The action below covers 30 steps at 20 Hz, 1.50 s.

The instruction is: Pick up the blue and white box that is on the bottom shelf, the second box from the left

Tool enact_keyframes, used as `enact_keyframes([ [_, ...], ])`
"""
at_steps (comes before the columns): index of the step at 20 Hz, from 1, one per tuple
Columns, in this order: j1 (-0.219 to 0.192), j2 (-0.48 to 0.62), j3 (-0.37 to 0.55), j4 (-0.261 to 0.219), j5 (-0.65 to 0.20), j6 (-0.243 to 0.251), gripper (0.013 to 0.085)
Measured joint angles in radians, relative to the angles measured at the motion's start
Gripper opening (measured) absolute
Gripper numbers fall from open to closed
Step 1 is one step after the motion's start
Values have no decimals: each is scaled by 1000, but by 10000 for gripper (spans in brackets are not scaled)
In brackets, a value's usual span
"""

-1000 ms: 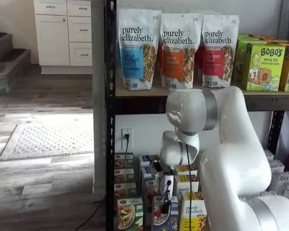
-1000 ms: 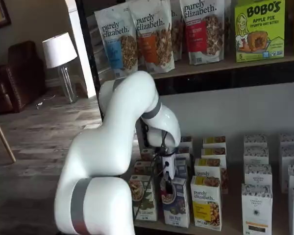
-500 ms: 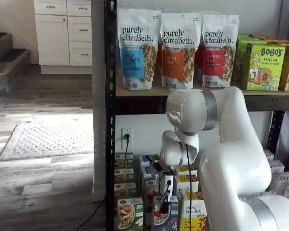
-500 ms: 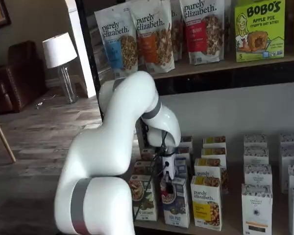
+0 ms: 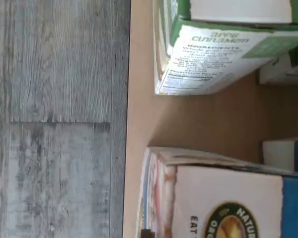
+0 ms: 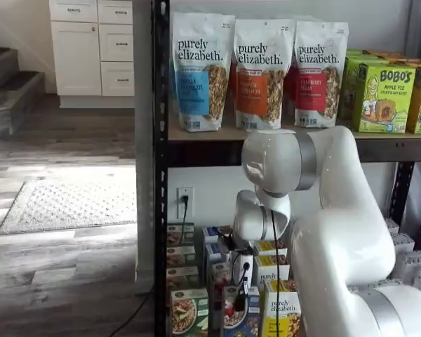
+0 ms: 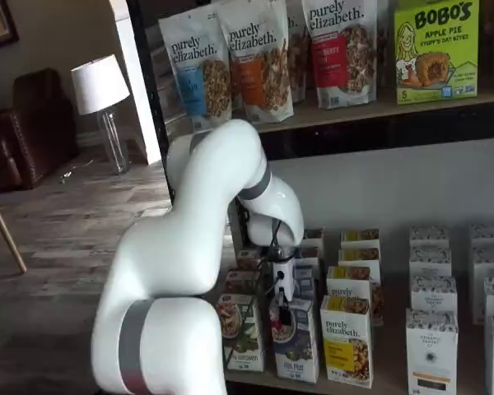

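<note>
Bottom shelf: I see the bottom shelf (image 7: 395, 380) as a tan board in a black steel frame.
Front row: a green carton (image 7: 240, 332), the blue and white box (image 7: 296, 346) and a yellow carton (image 7: 347, 340) stand upright side by side.
Behind: I make out more cartons in rows.
Right side: white boxes (image 7: 432, 341) stand apart.
Upper shelf: granola bags (image 6: 256, 74) and green Bobo's boxes (image 6: 383, 98) sit on it.

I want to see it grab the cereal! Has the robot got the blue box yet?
Nearly. Done: the gripper is down at the top of the blue box, in the front row of the bottom shelf. In hand: getting hold of it; whether the fingers grip it can't be told. Left: lifting it out, since it is standing between its green and yellow neighbours.
</note>
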State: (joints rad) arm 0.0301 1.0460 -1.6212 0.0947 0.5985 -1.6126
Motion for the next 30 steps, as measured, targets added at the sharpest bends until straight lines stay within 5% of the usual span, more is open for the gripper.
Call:
enact_keyframes([
  [6, 1, -2, -1, 2, 10, -1, 450],
  [16, 13, -53, 78, -16, -1, 25, 450],
  [30, 33, -299, 464, 23, -118, 4, 450],
])
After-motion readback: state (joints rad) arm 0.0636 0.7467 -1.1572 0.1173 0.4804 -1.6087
